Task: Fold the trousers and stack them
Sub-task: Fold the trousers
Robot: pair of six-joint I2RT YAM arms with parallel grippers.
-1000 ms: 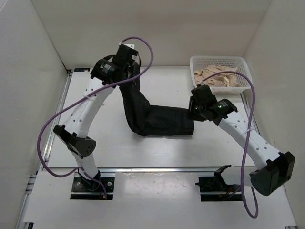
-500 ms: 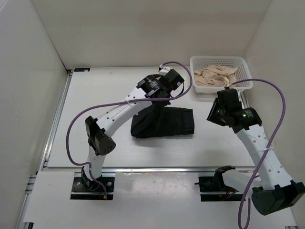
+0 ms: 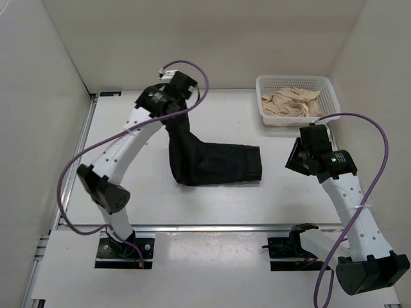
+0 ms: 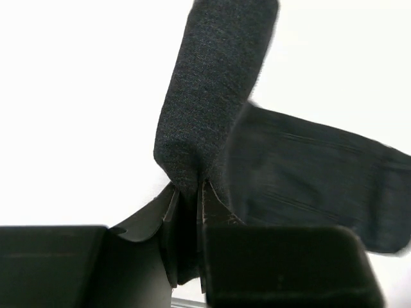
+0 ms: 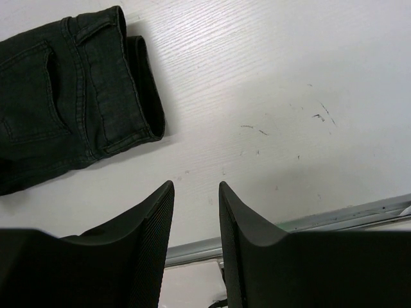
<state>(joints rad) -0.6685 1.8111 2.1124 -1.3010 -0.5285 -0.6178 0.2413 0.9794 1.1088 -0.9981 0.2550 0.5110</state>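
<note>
The trousers (image 3: 221, 163) lie mostly folded into a dark block near the middle of the table (image 3: 128, 186), with one end drawn up toward the far left, where the left gripper (image 3: 173, 109) has it. In the left wrist view, that gripper (image 4: 189, 218) is clamped on a thin pinch of black cloth. A narrow band of fabric runs away from the fingers (image 4: 168, 215) and bends over toward the flat, folded part of the trousers (image 4: 308, 179) on the white surface. The right gripper (image 3: 294, 156) hangs above bare table just to the right of the folded block, apart from it. Its own camera shows the right gripper (image 5: 196, 189) with a narrow gap between the two fingers (image 5: 154, 218) and nothing in it, only white tabletop. The waistband end of the trousers (image 5: 58, 109), with its pocket and seams, lies up and to the left of the fingertips without touching them. At the far right corner of the table stands a white mesh basket (image 3: 292, 79) holding crumpled beige cloth (image 3: 292, 102), well apart from the trousers.
</note>
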